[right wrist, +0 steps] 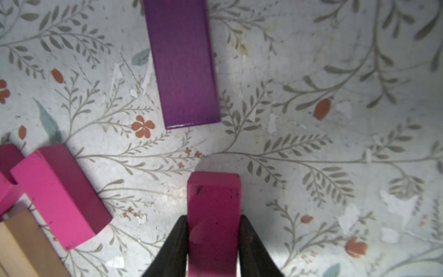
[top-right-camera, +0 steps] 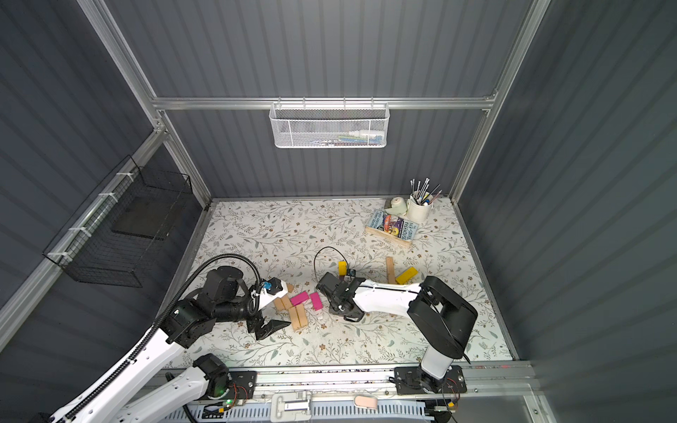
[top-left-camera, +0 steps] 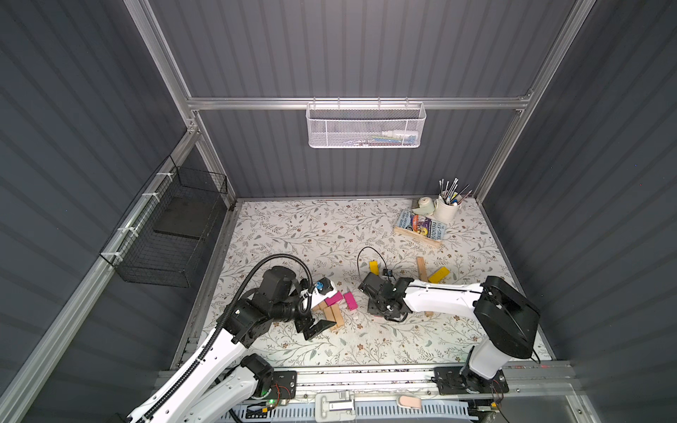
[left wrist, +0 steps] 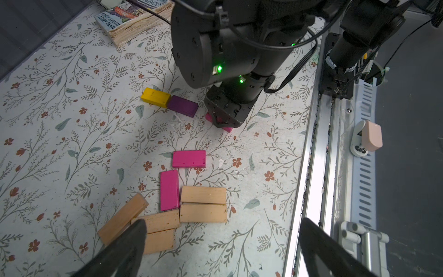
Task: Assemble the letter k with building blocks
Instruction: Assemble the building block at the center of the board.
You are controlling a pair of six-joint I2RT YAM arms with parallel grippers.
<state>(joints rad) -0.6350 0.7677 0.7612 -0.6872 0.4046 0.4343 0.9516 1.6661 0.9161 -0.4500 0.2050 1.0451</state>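
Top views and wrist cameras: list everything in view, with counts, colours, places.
Tan blocks: at least seven, plain wood; five clustered, at least two farther right.
Magenta blocks: three; two beside that cluster, third magenta block gripped.
Yellow blocks: two, mid-table.
Purple block: one, beside a yellow.
Book: one, far right corner.
White mug of pens, pale roll: same corner.
Mesh basket: white, rear wall.
Wire basket: black, left wall.
Left gripper: open, by tan cluster.
Right gripper: shut on third magenta block.

Tan, magenta building blocks (left wrist: pixel 203 194) lie clustered; one magenta block (right wrist: pixel 213 215) clamped.
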